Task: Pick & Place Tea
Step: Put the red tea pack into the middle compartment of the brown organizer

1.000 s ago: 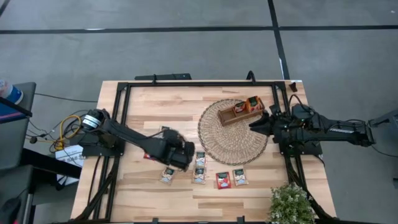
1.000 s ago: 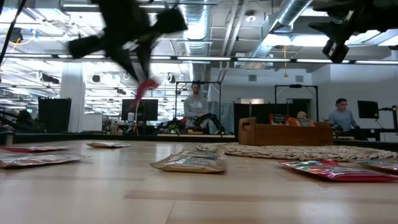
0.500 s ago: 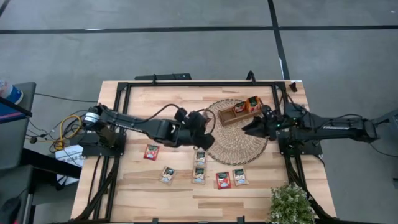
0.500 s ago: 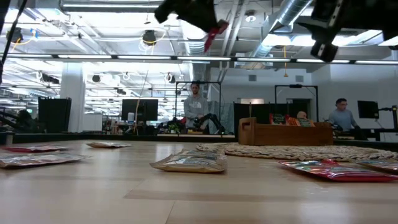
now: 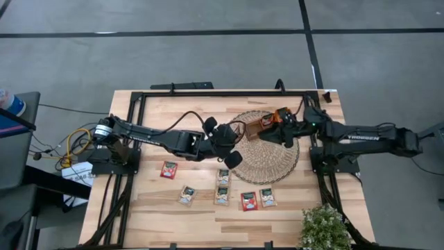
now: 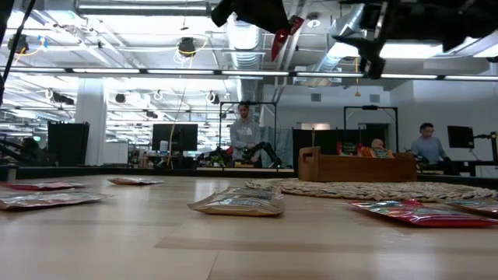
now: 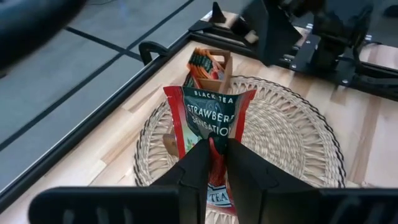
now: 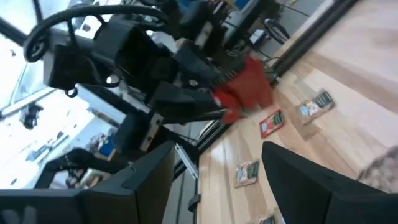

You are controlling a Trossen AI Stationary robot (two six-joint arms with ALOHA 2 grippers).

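A red tea sachet (image 7: 212, 118) is in the air over the left part of the round wicker mat (image 5: 270, 163), with my left gripper (image 7: 212, 152) shut on it. In the low view the same sachet (image 6: 282, 35) shows high above the table. My right gripper (image 5: 272, 133) hovers open over the wooden tray (image 5: 266, 125), which stands on the mat's far part with sachets in it. Its fingers (image 8: 298, 180) have nothing between them. More tea sachets lie flat on the table near the front: a red one (image 5: 168, 169), pale ones (image 5: 187, 195) (image 5: 223, 186), another red (image 5: 249, 201). My left gripper pinches the red sachet between its two fingers at the middle of the end nearest the wrist (image 7: 214, 163). The fingers come slanting down from the table's left. The rest of the sachet sticks out past the fingertips, printed face showing, lifted clear of the mat.
A potted plant (image 5: 325, 228) stands at the table's front right corner. A black frame (image 5: 208, 94) runs along the table's edges. Both grippers are close together over the mat. People stand in the room behind the table.
My left gripper has risen from low over the front sachets and gone toward the right and far side, rolling as it went, carrying the red sachet to above the mat's left part. My right gripper has moved toward the table's left, over the tray.
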